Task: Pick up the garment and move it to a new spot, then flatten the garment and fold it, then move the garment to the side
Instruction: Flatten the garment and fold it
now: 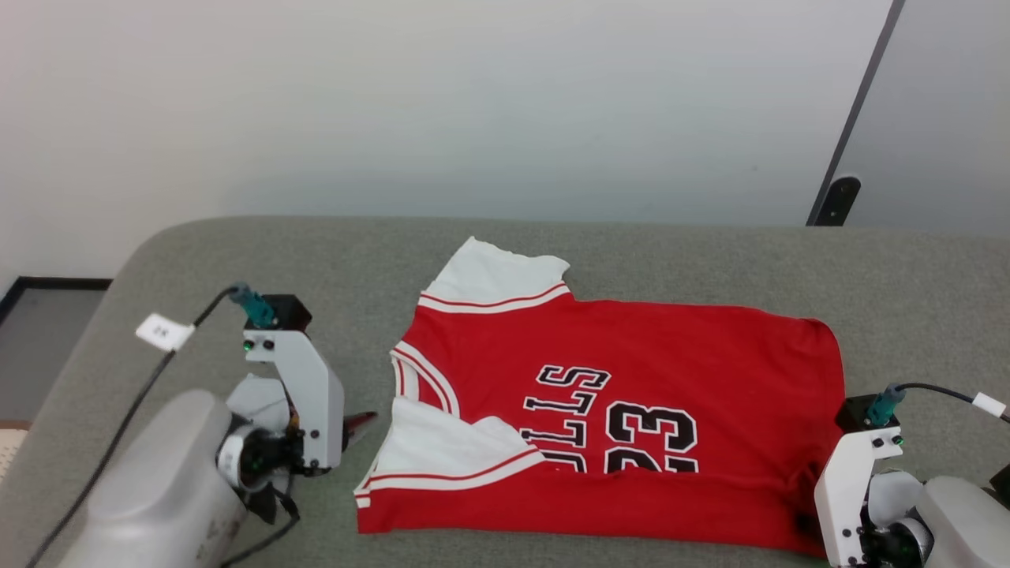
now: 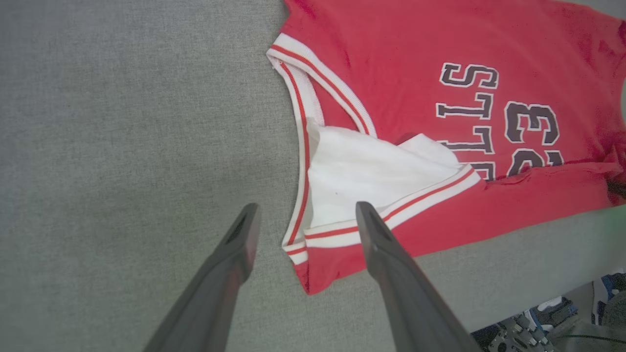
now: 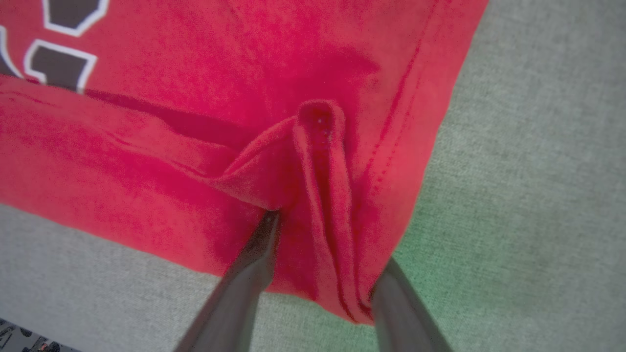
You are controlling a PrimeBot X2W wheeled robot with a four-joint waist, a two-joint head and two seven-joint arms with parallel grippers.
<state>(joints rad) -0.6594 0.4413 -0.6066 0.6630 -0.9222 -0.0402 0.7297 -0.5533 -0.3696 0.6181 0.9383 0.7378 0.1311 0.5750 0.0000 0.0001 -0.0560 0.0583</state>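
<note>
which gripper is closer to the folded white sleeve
Left. The left gripper stands open right beside the sleeve; the right gripper is across the garment, at its hem.

wall point(image 1: 394, 102): pale, plain, far side, softly and evenly lit | table point(image 1: 710, 260): grey-green woven cloth top, far-left corner rounded | dark strip point(image 1: 860, 110): slants up the far right, pale panel point(image 1: 947, 118) beyond it | floor point(image 1: 47, 331): grey, far left, dark skirting point(image 1: 55, 282) at the wall's foot
</note>
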